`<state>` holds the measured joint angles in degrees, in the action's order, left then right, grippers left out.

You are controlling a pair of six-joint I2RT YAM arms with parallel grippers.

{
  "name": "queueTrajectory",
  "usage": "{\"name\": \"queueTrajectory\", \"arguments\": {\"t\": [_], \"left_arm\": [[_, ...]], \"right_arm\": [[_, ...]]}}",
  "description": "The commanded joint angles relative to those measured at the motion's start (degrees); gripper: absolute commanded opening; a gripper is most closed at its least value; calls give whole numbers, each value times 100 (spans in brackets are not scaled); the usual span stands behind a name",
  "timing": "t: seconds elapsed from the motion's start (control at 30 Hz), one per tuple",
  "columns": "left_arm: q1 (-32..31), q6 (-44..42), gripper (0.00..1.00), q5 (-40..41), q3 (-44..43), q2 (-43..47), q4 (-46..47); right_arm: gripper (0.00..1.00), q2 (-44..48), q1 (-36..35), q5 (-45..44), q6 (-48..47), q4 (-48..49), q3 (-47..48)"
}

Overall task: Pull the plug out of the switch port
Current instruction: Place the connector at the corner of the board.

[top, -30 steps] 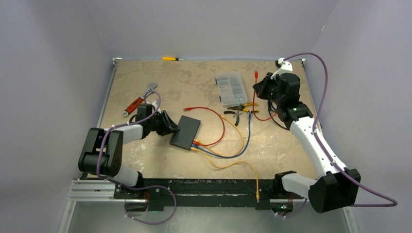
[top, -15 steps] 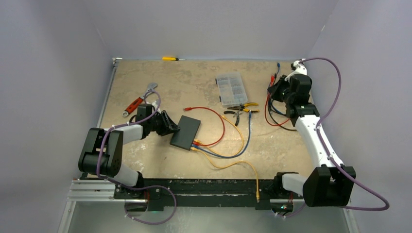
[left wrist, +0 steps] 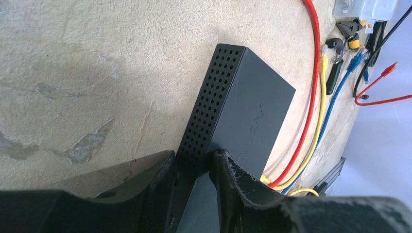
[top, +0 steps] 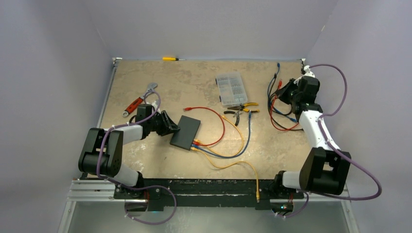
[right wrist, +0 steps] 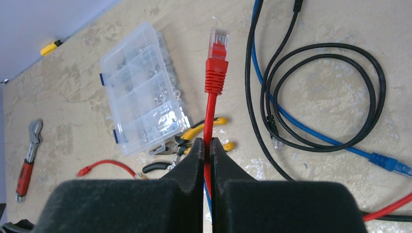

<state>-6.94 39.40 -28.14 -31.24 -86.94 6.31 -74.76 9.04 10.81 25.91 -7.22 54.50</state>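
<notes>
Switch [top: 185, 131] lies diagonal, ports [top: 193, 144] nearward, pinched by left gripper [left wrist: 193, 156]; right gripper [right wrist: 206, 143] pinches red cable [right wrist: 216, 68].

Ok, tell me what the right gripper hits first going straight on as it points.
Probably bare table, led by the plug of the red cable pinched in the right gripper, landing between the clear organiser and the black cable loops; depth unclear.

Cables [top: 200, 145] crowd the switch's [top: 186, 132] port end; bare table [top: 150, 160] left of them seems passable.

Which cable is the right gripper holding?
The red cable, pinched below its plug by the right gripper; the black cable and blue cable lie loose.
</notes>
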Motion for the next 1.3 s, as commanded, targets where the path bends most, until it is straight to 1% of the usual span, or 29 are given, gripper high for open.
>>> {"name": "queueTrajectory", "arguments": {"t": [0.0,0.3,0.37,0.7,0.97,1.27], "left_arm": [[0,-354,34,652,274,-271,-718],[0,-353,34,625,269,-384,-718],[0,-362,34,609,252,-423,-533],[0,-387,34,591,229,-530,-465],[0,-436,34,540,145,-692,-453],[0,-456,34,552,118,-728,-463]], "right_arm": [[0,-256,72,524,140,478,90],[0,-1014,81,924,280,698,486],[0,-1181,81,1037,288,827,618],[0,-2085,81,1434,510,1172,1249],[0,-2792,81,1445,642,1180,1850],[0,-3256,81,1338,722,1145,2288]]}}
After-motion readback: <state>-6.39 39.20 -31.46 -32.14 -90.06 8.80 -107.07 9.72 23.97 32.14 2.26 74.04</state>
